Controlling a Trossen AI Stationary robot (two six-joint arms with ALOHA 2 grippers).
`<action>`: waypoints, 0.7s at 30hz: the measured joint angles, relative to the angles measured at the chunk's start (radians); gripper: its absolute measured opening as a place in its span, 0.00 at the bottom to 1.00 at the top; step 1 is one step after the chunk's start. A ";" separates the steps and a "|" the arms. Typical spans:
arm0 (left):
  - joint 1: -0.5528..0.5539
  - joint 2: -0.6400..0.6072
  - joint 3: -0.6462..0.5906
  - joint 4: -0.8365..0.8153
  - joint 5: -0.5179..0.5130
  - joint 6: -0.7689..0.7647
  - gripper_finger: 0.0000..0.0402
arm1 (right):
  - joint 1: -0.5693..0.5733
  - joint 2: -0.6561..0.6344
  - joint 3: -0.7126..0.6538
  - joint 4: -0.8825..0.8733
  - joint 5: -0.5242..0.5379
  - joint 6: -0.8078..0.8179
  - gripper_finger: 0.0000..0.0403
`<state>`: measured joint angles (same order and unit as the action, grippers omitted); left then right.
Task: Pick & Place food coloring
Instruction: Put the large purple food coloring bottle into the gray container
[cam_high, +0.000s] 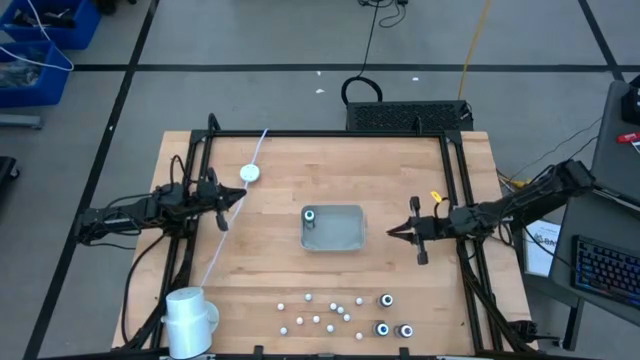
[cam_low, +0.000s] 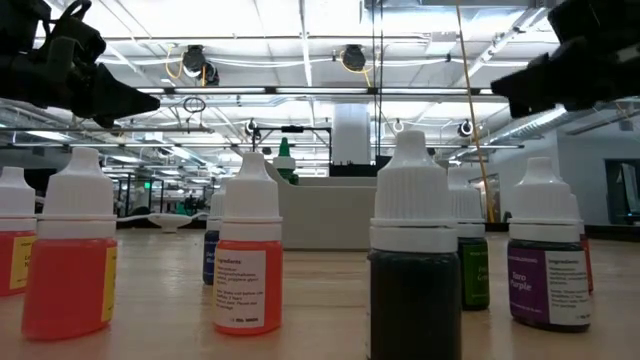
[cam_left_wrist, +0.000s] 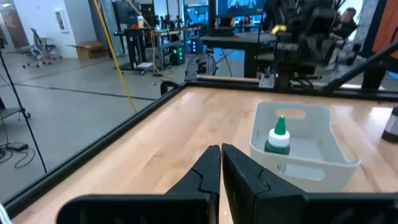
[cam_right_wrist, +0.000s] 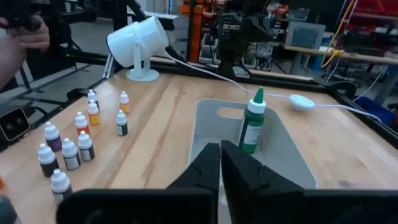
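Wooden table (cam_high: 270, 262) | grey tray (cam_high: 346, 240) holds one green-topped bottle (cam_high: 310, 215) | left gripper (cam_high: 238, 196), right gripper (cam_high: 393, 232): fingers together, empty | other bottles (cam_high: 340, 312) near edge

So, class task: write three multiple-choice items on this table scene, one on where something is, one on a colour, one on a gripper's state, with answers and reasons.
1. Where is the green-topped bottle?
A. in the grey tray
B. beside the white lamp
C. in the left gripper

2. What colour is the liquid in the nearest bottle at far left of the low view?
A. blue
B. orange-red
C. black

3. How are the right gripper's fingers?
A. wide open
B. clamped on a bottle
C. shut, holding nothing

Answers:
1 A: the bottle stands upright inside the tray.
2 B: that orange-red bottle shows it plainly.
3 C: the right gripper has its fingers together over the table, to the right of the tray; the left gripper is shut too.
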<state>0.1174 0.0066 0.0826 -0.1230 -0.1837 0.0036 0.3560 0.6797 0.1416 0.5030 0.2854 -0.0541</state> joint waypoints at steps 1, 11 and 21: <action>0.000 0.000 0.000 0.014 0.000 -0.002 0.05 | 0.000 -0.008 -0.005 -0.010 -0.001 -0.004 0.02; 0.000 0.000 0.000 0.028 0.000 0.025 0.05 | 0.000 -0.030 -0.008 -0.077 -0.368 -0.083 0.01; 0.000 0.000 0.000 0.028 0.000 0.020 0.05 | -0.001 -0.003 -0.008 -0.074 -0.313 -0.063 0.01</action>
<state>0.1173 0.0063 0.0826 -0.0951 -0.1841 0.0231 0.3553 0.6766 0.1341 0.4288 -0.0274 -0.1171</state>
